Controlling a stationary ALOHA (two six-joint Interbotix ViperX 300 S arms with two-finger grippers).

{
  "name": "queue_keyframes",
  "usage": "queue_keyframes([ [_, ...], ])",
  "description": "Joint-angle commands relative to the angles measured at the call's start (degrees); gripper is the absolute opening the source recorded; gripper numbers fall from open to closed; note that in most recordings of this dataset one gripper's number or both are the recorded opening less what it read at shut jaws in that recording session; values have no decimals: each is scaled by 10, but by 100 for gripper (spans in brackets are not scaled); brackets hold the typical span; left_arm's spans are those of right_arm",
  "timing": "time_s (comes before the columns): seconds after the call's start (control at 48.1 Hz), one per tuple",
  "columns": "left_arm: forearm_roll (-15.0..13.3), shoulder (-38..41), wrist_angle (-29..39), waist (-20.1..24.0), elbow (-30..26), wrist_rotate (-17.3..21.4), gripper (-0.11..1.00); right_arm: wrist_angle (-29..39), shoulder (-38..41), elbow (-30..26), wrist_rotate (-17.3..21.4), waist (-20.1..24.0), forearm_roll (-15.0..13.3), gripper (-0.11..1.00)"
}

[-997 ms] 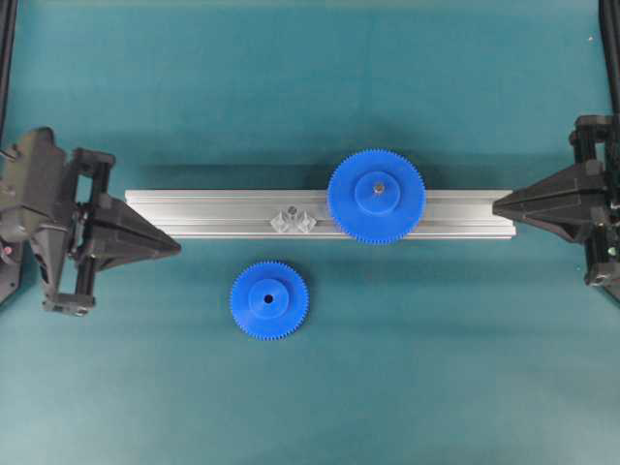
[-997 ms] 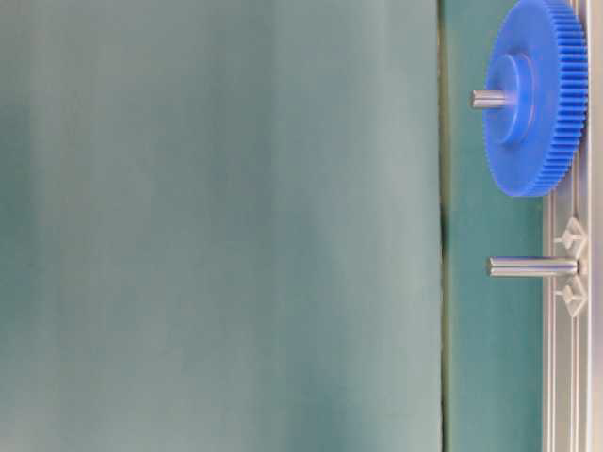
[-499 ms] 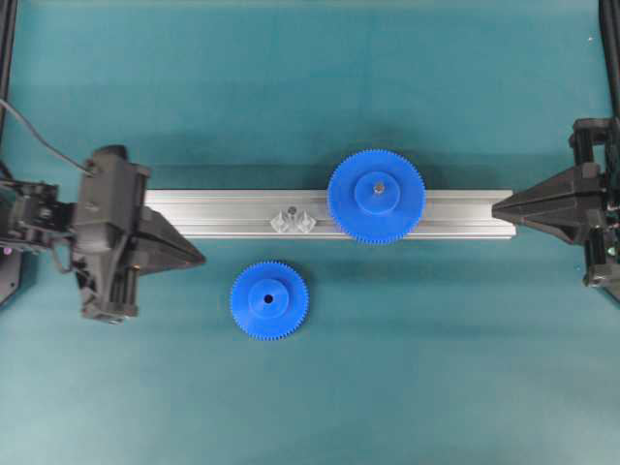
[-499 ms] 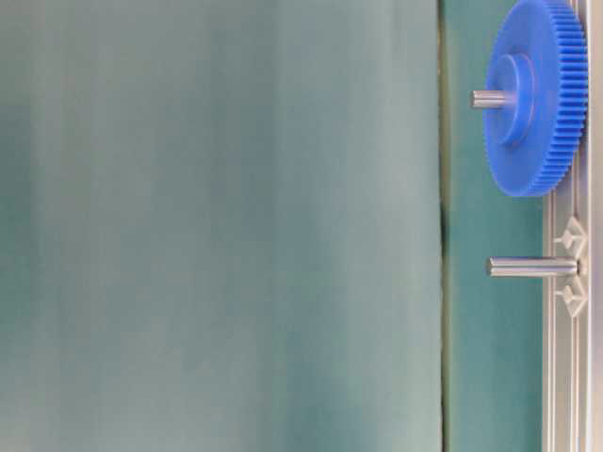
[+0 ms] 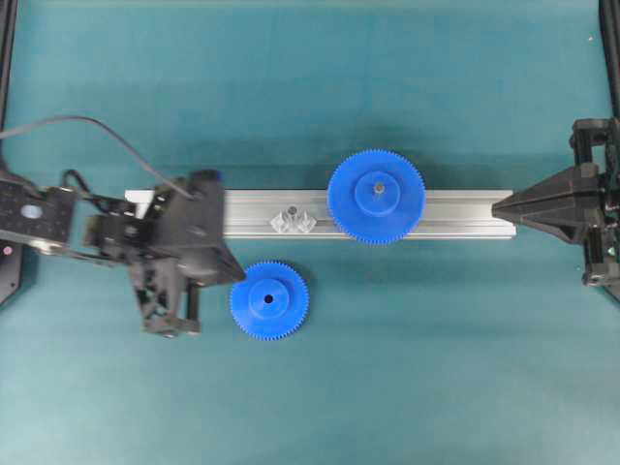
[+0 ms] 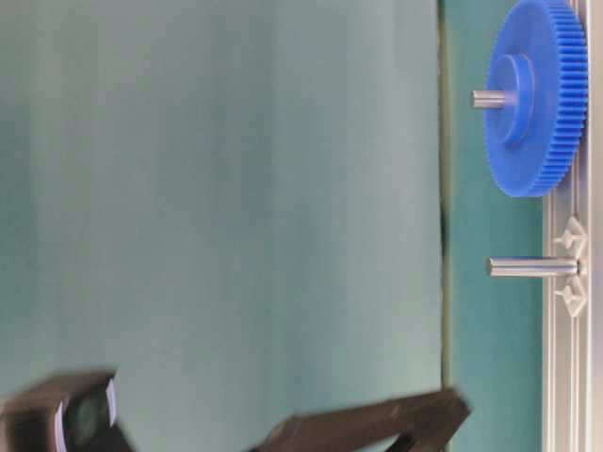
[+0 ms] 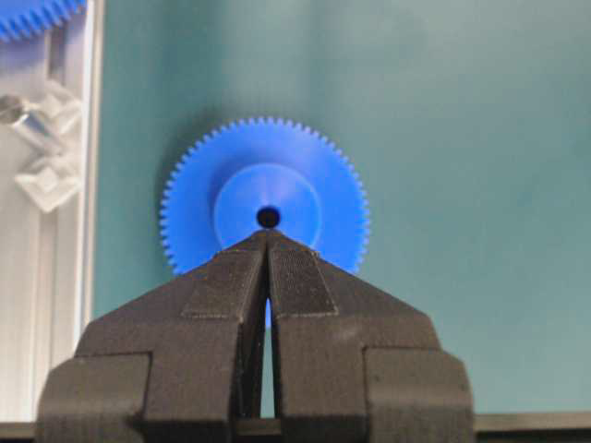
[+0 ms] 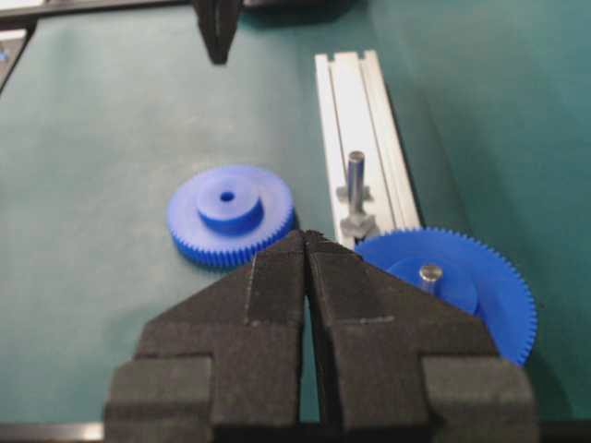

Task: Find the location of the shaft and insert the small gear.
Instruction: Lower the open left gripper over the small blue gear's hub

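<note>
The small gear (image 5: 269, 300) lies flat on the teal mat in front of the rail; it also shows in the left wrist view (image 7: 266, 185) and the right wrist view (image 8: 231, 214). The shaft (image 5: 290, 210) stands bare on the rail between clear brackets, left of the big gear; it also shows in other views (image 6: 532, 266) (image 7: 18, 115) (image 8: 355, 175). My left gripper (image 5: 238, 281) is shut and empty, its tips at the small gear's left rim (image 7: 268, 233). My right gripper (image 5: 495, 206) is shut and empty at the rail's right end (image 8: 306, 235).
The big blue gear (image 5: 376, 197) sits on its own grey pin on the aluminium rail (image 5: 455, 213), right of the shaft. The left arm's black parts show low in the table-level view (image 6: 367, 426).
My left arm has swung right and slightly forward, from the rail's left end to the small gear's left rim, and has entered the table-level view. The right arm, gears and shaft have not moved.
</note>
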Motion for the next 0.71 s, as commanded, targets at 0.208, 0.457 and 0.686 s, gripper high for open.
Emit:
queue_keyframes([
  [0.208, 1, 53, 33, -9, -67, -1, -2, -3, 4, -4, 5, -6, 1, 1],
  [0.457, 1, 91, 77, -13, -103, -1, -2, -3, 4, -1, 5, -8, 1, 1],
  [0.686, 2, 126, 147, -13, -147, 0, -2, -3, 3, 2, 5, -9, 1, 1],
])
